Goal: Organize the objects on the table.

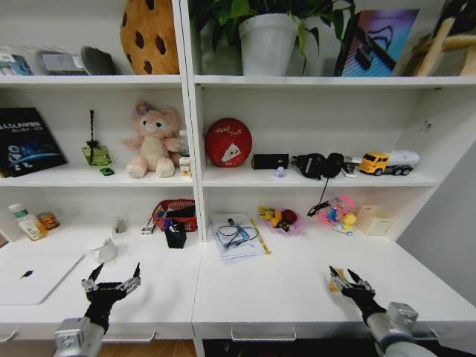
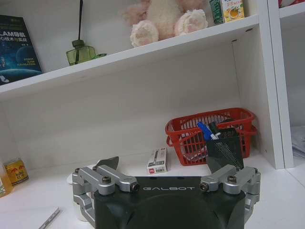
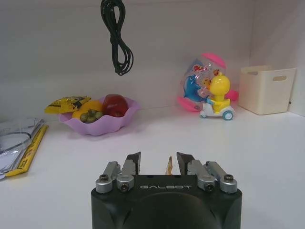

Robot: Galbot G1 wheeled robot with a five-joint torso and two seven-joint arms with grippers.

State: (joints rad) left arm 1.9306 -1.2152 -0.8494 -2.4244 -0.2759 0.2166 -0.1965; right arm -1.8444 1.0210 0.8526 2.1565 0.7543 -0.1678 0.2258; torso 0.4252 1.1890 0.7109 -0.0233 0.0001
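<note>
One laptop [image 1: 37, 277], one red basket [image 1: 175, 214]

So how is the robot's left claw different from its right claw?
The left gripper is spread wide open with nothing between its fingers; the right gripper is partly open, with a thin yellowish thing between its fingers. The left hovers beside the laptop and near the pen holder; the right hovers over bare desk. Both are black with silver joints.

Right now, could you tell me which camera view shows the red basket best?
The left wrist view: the red basket sits close ahead, its mesh wall clear behind the black pen holder. The head view shows it smaller, at the back of the table. The right wrist view faces elsewhere.
</note>
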